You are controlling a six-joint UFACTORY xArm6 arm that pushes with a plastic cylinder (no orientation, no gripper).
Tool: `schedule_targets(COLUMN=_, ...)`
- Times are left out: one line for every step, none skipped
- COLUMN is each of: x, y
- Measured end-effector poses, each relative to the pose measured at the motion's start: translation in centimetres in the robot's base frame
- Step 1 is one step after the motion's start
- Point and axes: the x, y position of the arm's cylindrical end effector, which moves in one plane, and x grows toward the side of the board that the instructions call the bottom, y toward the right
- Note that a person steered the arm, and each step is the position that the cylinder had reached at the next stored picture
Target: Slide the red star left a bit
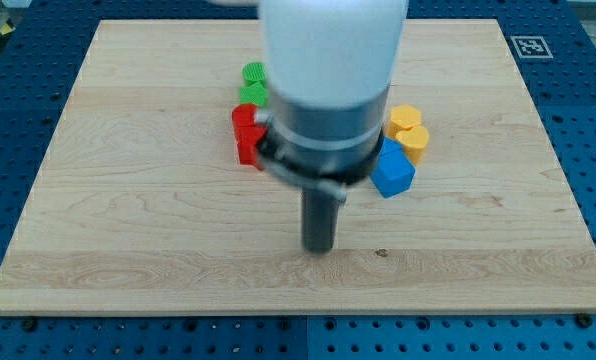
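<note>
Red block half behind arm

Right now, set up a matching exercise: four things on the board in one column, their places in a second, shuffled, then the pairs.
Things
1. green block
2. red block
3. yellow block
4. my tip

Places
A. below the whole cluster, touching no block
B. view's right, just above the blue block
C. topmost on the view's left of the arm
D. directly beneath the green one, partly hidden by the arm

Pairs: 1-C, 2-D, 3-B, 4-A
</note>
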Motion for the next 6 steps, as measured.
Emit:
schedule_targets(x=-1.5, y=0.2)
schedule_targets(x=-5.7, y=0.5)
schedule_targets(x=-6.1, y=0.6)
schedule_targets(x=-9.0, y=0.5)
schedule_targets(x=-9.0, y=0.0)
schedule_targets(x=-9.3, y=-2.2)
